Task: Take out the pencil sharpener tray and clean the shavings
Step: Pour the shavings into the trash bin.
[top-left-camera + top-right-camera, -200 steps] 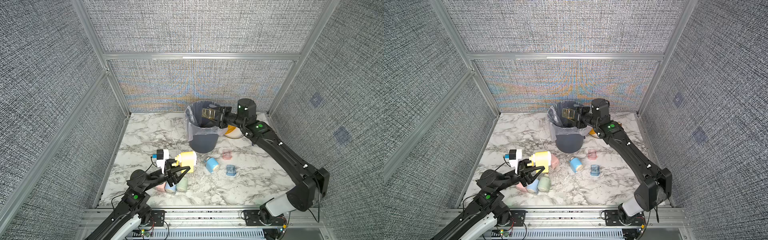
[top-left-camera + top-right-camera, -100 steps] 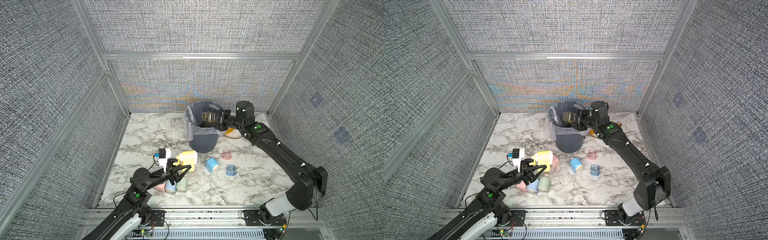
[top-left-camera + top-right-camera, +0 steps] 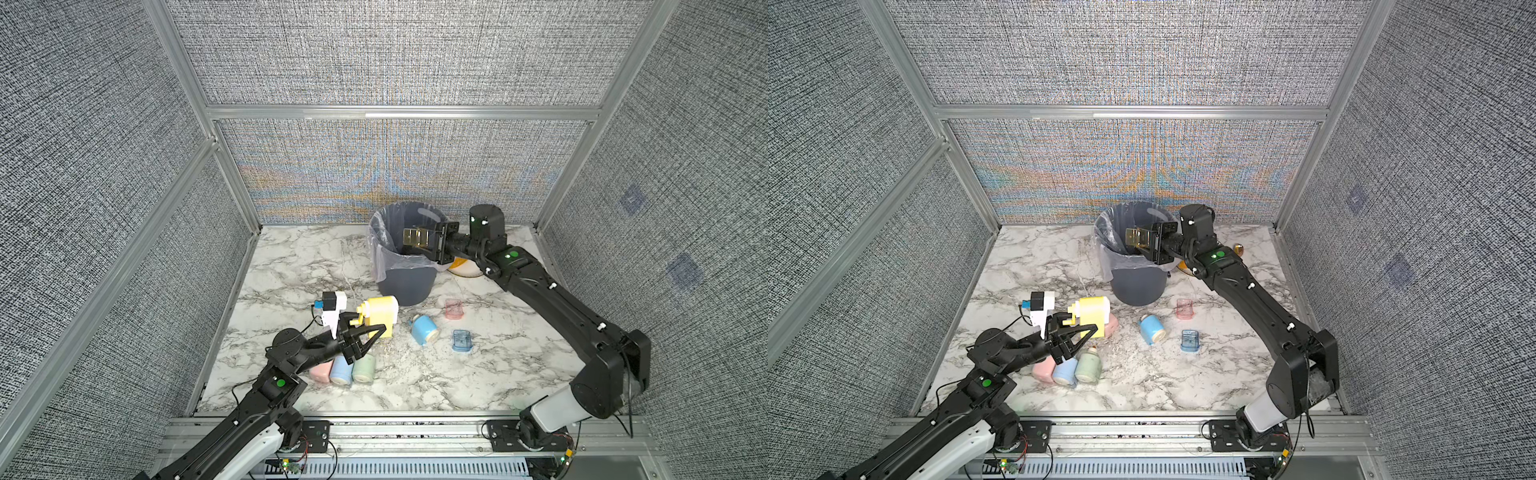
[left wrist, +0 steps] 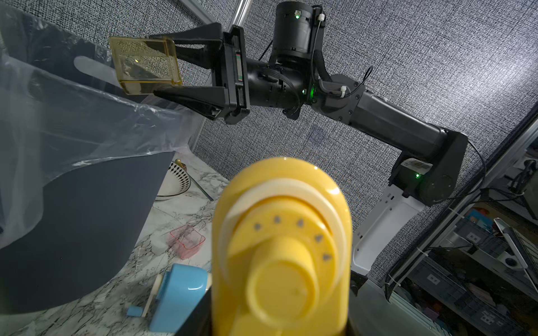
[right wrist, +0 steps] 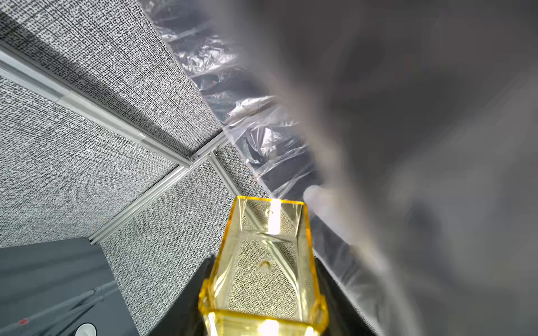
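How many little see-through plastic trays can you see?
3. A yellow tray is held by the right gripper above the bin; a pink tray lies on the table beside the bin; a blue tray lies nearer the front. More may be hidden inside sharpeners.

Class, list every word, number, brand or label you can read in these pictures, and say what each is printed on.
Readable text: none.
White barcode sticker on the right arm: too small to read.
White labels on the storage bins outside the cell: blurred, unreadable.
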{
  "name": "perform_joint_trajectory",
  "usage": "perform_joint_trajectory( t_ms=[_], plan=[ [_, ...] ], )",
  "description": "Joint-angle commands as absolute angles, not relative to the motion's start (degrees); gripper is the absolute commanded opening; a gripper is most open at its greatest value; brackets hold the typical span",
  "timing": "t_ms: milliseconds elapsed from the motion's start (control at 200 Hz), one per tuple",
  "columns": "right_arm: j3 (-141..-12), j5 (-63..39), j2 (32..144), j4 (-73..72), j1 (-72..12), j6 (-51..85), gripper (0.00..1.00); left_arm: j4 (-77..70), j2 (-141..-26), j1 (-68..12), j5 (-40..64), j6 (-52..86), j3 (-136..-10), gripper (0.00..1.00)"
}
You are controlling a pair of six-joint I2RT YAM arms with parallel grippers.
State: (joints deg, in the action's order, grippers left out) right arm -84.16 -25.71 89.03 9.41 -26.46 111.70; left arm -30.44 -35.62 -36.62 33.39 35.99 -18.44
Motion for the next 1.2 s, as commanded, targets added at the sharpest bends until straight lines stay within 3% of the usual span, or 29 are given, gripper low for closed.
perform_joint_trajectory(
  t_ms=[0, 140, 435, 851, 1041, 1196],
  plan=[
    [-88.9, -25.1, 89.3, 10.7, -26.7, 106.4, 0.0, -32.8, -34.9, -36.5, 32.6, 35.2, -19.1, 0.09],
    [-94.1, -22.4, 89.2, 15.3, -26.8, 97.7, 0.0, -29.9, -33.7, -36.5, 29.3, 33.4, -19.6, 0.09],
    [-89.8, -14.1, 85.3, 19.0, -27.0, 78.9, 0.0, -30.1, -40.0, -33.1, 32.0, 31.5, -23.4, 0.08],
    [-87.9, -5.7, 83.0, 19.9, -29.7, 57.0, 0.0, -51.1, -51.5, -24.1, 43.1, 43.7, -24.4, 0.06],
    [-81.4, -5.6, 78.0, 13.2, -30.7, 50.6, 0.0, -63.2, -55.9, -21.0, 47.6, 52.1, -23.9, 0.06],
    [-67.1, -13.9, 69.9, -7.1, -30.3, 45.0, 0.0, -67.3, -56.9, -20.2, 50.6, 55.5, -24.6, 0.06]
  ],
)
